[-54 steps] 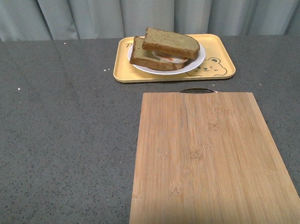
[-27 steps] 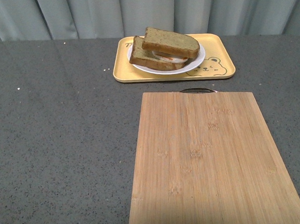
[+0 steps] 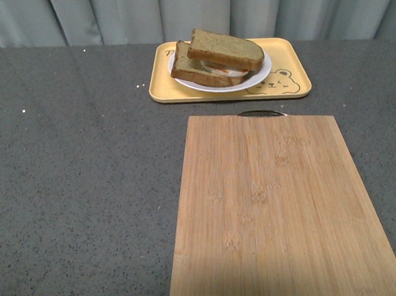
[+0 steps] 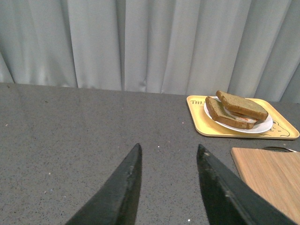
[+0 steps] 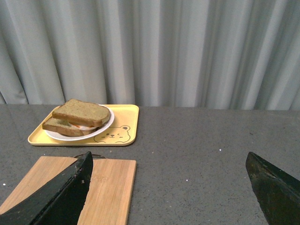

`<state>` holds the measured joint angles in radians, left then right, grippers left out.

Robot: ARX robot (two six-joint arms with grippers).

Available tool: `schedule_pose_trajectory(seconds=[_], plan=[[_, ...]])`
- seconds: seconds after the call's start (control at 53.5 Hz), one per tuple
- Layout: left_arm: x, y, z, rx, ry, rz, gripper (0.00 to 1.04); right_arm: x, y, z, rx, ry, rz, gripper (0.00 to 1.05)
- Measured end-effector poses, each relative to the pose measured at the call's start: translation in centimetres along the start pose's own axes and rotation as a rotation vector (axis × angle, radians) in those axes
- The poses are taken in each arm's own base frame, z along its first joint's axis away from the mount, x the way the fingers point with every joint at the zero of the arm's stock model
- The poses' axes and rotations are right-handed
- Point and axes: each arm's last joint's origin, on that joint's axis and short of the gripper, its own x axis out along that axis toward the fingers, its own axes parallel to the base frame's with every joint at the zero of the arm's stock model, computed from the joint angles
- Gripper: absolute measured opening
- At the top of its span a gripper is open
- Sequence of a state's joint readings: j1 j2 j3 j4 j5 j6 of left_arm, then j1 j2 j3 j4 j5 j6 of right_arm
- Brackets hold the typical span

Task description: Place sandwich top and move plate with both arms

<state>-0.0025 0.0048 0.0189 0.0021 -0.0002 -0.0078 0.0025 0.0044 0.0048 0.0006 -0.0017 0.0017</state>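
Grey speckled stone makes up the worktop [image 3: 78,198], backed by pale curtains [image 3: 194,8] along its far edge. Toward that far edge, right of the middle, lies a yellow tray [image 3: 289,86] with a bear printed on it, and the plate [image 3: 264,71] sits on the tray. On the plate the sandwich top [image 3: 226,48] rests on the filling, tilted and skewed a little off the lower slice [image 3: 192,69], with white and orange showing between them. A bamboo cutting board [image 3: 278,210] lies just nearer than the tray, running to the worktop's near edge. Neither arm shows from the front. The left gripper [image 4: 168,154] hangs above bare worktop, well apart from the tray, its black fingers apart and holding nothing. The right gripper [image 5: 168,164] has its fingers spread very wide, empty, held high above the worktop.
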Motion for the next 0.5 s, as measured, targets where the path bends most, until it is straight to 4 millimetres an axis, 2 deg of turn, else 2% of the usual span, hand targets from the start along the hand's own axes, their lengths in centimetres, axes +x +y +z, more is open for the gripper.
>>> schedule_pose_trajectory(seconds=[0.299,0.374,0.504], plan=[[0.00,0.00,0.00,0.000,0.000,0.000,0.84,0.00,0.00,0.00,0.000,0.000,0.000,0.95],[0.00,0.00,0.00,0.000,0.000,0.000,0.99,0.00,0.00,0.00,0.000,0.000,0.000,0.95],[0.00,0.00,0.00,0.000,0.000,0.000,0.98,0.00,0.00,0.00,0.000,0.000,0.000,0.95]])
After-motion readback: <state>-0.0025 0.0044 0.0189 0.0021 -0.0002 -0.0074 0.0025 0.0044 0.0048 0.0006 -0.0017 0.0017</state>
